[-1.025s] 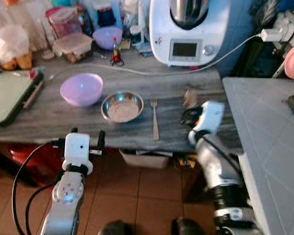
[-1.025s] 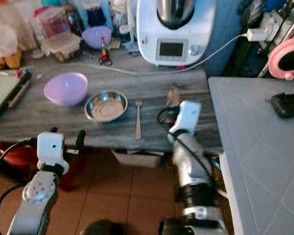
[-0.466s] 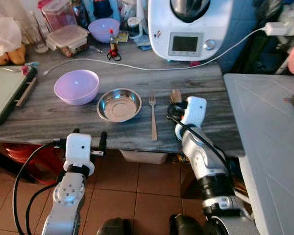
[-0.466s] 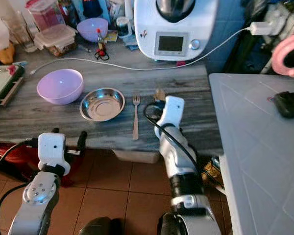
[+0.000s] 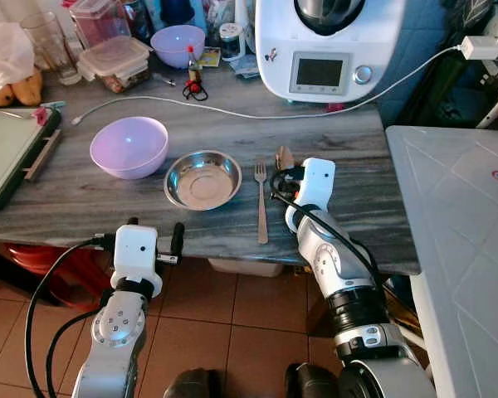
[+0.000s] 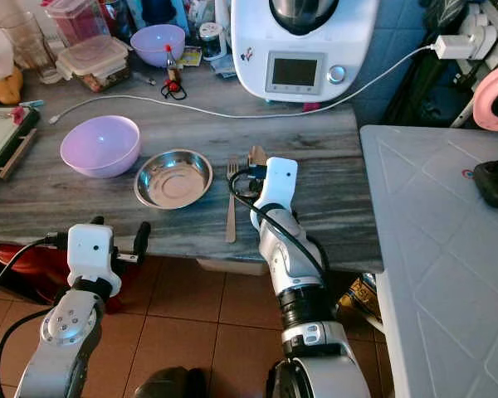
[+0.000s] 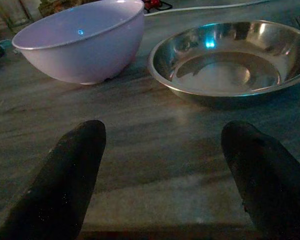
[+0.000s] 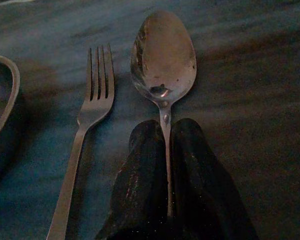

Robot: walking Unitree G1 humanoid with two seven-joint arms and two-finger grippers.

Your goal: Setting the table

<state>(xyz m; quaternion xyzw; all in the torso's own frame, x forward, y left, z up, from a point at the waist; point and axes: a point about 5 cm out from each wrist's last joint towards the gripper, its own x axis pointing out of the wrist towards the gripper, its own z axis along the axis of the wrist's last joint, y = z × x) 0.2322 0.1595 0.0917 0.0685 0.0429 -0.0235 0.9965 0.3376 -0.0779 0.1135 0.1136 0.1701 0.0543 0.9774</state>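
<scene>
A steel bowl (image 5: 202, 178) sits on the grey counter (image 5: 357, 191), with a lilac bowl (image 5: 129, 147) to its left and a fork (image 5: 261, 199) lying just to its right. My right gripper (image 5: 287, 174) is low over the counter right of the fork, shut on a spoon (image 8: 163, 60) by its handle. The spoon's bowl (image 5: 283, 156) points away from me, parallel to the fork. My left gripper (image 5: 152, 239) hovers at the counter's front edge, open, its fingers (image 7: 70, 170) facing both bowls with nothing between them.
A white kitchen machine (image 5: 328, 46) stands at the back with a separate cable (image 5: 232, 112) trailing across the counter. Containers, a second lilac bowl (image 5: 177, 43) and jars crowd the back left. A green board (image 5: 8, 153) lies at far left. A grey table (image 5: 465, 232) adjoins on the right.
My right gripper has carried the spoon leftwards across the counter, from well right of the fork to just beside it. The camera view has shifted too. The left arm has stayed put.
</scene>
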